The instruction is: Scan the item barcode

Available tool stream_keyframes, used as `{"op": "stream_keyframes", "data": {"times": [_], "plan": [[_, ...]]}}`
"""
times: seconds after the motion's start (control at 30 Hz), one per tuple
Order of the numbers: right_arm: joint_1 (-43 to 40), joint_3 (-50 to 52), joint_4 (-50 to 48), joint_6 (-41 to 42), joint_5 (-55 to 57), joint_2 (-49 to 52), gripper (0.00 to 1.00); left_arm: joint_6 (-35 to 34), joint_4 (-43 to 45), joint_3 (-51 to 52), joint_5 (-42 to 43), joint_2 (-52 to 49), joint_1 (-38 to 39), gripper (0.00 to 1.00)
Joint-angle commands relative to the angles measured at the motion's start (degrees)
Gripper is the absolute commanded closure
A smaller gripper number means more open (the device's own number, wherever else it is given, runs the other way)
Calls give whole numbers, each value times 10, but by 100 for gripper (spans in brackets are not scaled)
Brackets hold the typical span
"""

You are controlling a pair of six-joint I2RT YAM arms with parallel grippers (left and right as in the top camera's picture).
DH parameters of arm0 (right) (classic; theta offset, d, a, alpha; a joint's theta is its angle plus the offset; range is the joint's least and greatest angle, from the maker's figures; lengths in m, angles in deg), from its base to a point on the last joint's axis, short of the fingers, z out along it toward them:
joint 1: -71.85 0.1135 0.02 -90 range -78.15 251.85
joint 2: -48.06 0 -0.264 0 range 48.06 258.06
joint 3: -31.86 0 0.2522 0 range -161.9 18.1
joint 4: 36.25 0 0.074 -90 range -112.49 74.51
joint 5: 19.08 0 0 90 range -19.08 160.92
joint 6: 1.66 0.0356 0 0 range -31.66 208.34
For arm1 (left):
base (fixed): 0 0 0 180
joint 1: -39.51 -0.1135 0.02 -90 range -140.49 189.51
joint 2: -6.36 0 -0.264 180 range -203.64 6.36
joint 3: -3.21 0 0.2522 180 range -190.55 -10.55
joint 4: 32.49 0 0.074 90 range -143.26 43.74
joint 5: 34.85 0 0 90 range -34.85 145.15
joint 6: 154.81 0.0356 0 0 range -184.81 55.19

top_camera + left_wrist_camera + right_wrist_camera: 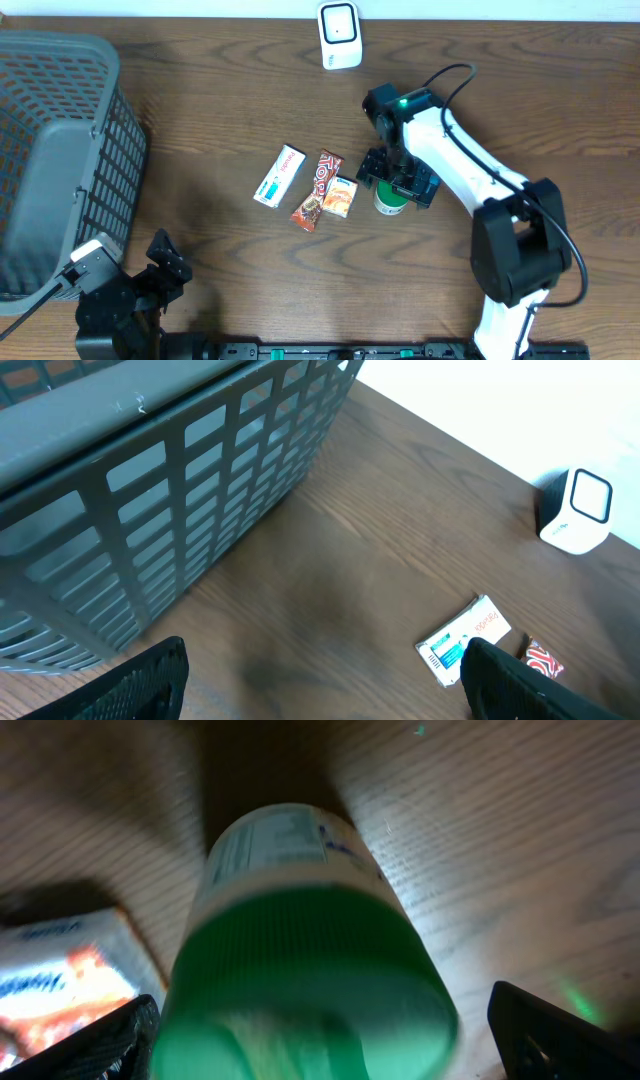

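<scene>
Green ribbed cap (300,980), white labelled bottle (280,845)

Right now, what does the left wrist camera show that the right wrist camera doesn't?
Only the left wrist: the grey slatted plastic basket, the white boxy scanner, a flat white-and-blue carton and the open left hand. Only the right wrist: a green-capped white bottle, an orange snack packet and the open right hand. Both: the dark wooden table.
</scene>
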Motion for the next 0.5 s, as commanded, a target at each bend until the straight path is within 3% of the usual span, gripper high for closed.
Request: {"op": "stream_keyframes", "data": {"times": [0.0, 0.47], "plan": [[-1, 4, -4, 13, -6, 24, 1, -7, 0, -3, -5, 3, -3, 13], [0, 28, -59, -1, 17, 29, 1, -7, 0, -3, -5, 3, -3, 12]]}}
